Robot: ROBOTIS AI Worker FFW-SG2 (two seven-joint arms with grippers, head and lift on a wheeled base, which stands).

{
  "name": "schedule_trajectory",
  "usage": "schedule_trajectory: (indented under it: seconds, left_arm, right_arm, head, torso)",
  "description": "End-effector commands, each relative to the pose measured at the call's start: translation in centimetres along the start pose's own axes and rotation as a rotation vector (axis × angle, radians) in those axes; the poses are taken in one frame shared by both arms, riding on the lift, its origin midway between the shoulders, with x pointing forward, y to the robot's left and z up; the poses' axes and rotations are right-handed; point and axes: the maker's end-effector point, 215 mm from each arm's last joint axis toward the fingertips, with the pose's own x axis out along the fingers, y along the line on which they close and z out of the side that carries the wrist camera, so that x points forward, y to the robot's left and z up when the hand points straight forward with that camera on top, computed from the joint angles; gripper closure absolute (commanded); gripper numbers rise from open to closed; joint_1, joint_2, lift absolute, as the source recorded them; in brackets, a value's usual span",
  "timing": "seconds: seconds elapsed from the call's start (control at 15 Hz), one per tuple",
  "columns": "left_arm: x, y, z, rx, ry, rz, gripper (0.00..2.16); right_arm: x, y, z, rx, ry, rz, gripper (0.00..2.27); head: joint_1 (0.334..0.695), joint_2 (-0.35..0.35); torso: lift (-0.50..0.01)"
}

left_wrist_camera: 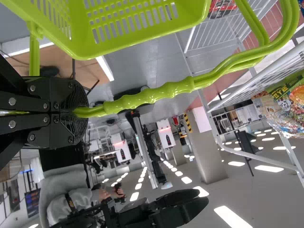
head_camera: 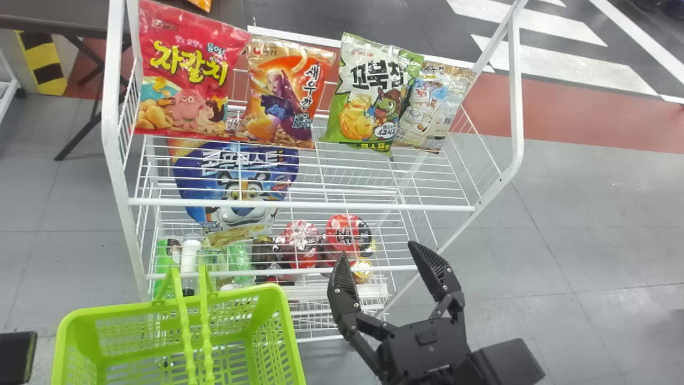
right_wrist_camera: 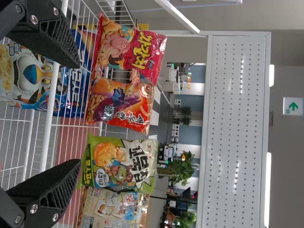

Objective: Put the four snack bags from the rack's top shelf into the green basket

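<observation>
Jaws spread wide and empty, my right gripper (head_camera: 378,248) hangs before the rack (head_camera: 111,107); my left gripper (left_wrist_camera: 78,113) pinches the handle (left_wrist_camera: 166,89) of the green basket (head_camera: 246,292). Four snack bags (head_camera: 363,96) stand on the top shelf (head_camera: 299,205), two overlapping, so one grab could drag both.

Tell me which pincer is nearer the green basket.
Left. The left pincer grips the green basket by its handle; the right pincer hangs open to the basket's right, not touching it.
</observation>
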Motion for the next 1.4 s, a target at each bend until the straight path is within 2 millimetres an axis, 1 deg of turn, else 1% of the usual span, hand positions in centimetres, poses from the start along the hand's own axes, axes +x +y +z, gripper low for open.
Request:
schedule_trajectory:
  seconds: [0.0, 0.33, 0.47, 0.53, 0.6, 0.67, 0.73, 0.8, 0.87, 0.93, 1.0, 1.07, 1.13, 1.2, 1.33]
  left_arm:
    - [0.0, 0.1, 0.0, -0.002, -0.002, 0.001, 2.13]
    - [0.2, 0.2, 0.1, -0.003, -0.003, 0.001, 2.13]
    - [0.2, 0.2, 0.1, -0.004, -0.003, 0.001, 2.13]
    - [0.2, 0.2, 0.1, -0.002, -0.003, 0.002, 2.13]
    - [0.4, 0.2, -0.1, -0.003, 0.003, 0.001, 2.13]
    - [0.7, 0.3, -0.3, -0.006, 0.009, 0.0, 2.12]
    - [1.2, 0.4, -0.5, -0.002, 0.013, -0.005, 2.12]
    - [1.5, 0.6, -0.6, 0.0, 0.018, -0.006, 2.12]
    - [1.8, 0.9, -0.8, -0.002, 0.021, -0.002, 2.12]
    - [2.3, 0.7, -1.0, -0.003, 0.03, -0.007, 2.12]
    - [2.6, 0.6, -1.1, 0.0, 0.038, -0.01, 2.12]
    - [2.7, 0.6, -1.1, 0.001, 0.04, -0.009, 2.12]
    - [2.7, 0.6, -1.1, 0.001, 0.04, -0.009, 2.12]
    - [2.6, 0.7, -1.1, 0.003, 0.04, -0.008, 2.12]
    - [2.4, 0.9, -0.9, 0.01, 0.035, -0.006, 2.12]
  right_arm:
    - [0.0, 0.0, 0.1, -0.001, -0.003, 0.001, 0.11]
    - [0.1, 0.0, 0.2, -0.004, -0.007, 0.003, 0.11]
    - [0.2, -0.1, -0.1, -0.005, -0.004, 0.002, 0.11]
    - [0.8, 0.0, -0.2, -0.01, -0.012, 0.011, 0.11]
    - [1.9, 0.1, -0.6, -0.014, -0.017, 0.029, 0.11]
    - [4.1, 0.4, -0.9, -0.022, -0.022, 0.057, 0.11]
    - [6.7, 0.5, -0.4, -0.042, -0.054, 0.067, 0.11]
    - [10.2, 1.6, -1.3, -0.076, -0.025, 0.086, 0.11]
    - [13.2, 2.8, -2.2, -0.102, 0.006, 0.104, 0.11]
    - [16.3, 4.1, -2.5, -0.116, 0.028, 0.121, 0.11]
    - [19.2, 5.5, -2.3, -0.116, 0.034, 0.135, 0.11]
    - [21.5, 6.7, -2.1, -0.116, 0.043, 0.145, 0.11]
    - [23.8, 8.4, -1.8, -0.101, 0.05, 0.179, 0.11]
    - [25.7, 10.1, -1.4, -0.082, 0.053, 0.199, 0.12]
    - [28.6, 13.6, -0.6, -0.036, 0.058, 0.249, 0.13]
  head:
    - [0.695, -0.349]
    - [0.695, -0.35]
    - [0.695, -0.35]
    - [0.695, -0.35]
    - [0.695, -0.35]
    - [0.695, -0.346]
    - [0.695, -0.34]
    - [0.695, -0.321]
    - [0.695, -0.311]
    - [0.695, -0.291]
    - [0.695, -0.269]
    - [0.695, -0.243]
    - [0.695, -0.196]
    - [0.695, -0.173]
    - [0.695, -0.116]
  torso:
    - [0.0]
    - [0.0]
    - [0.0]
    - [0.0]
    - [0.0]
    - [0.0]
    - [0.0]
    - [0.0]
    - [0.0]
    - [0.0]
    - [0.0]
    - [0.0]
    - [0.0]
    - [0.0]
    - [0.0]
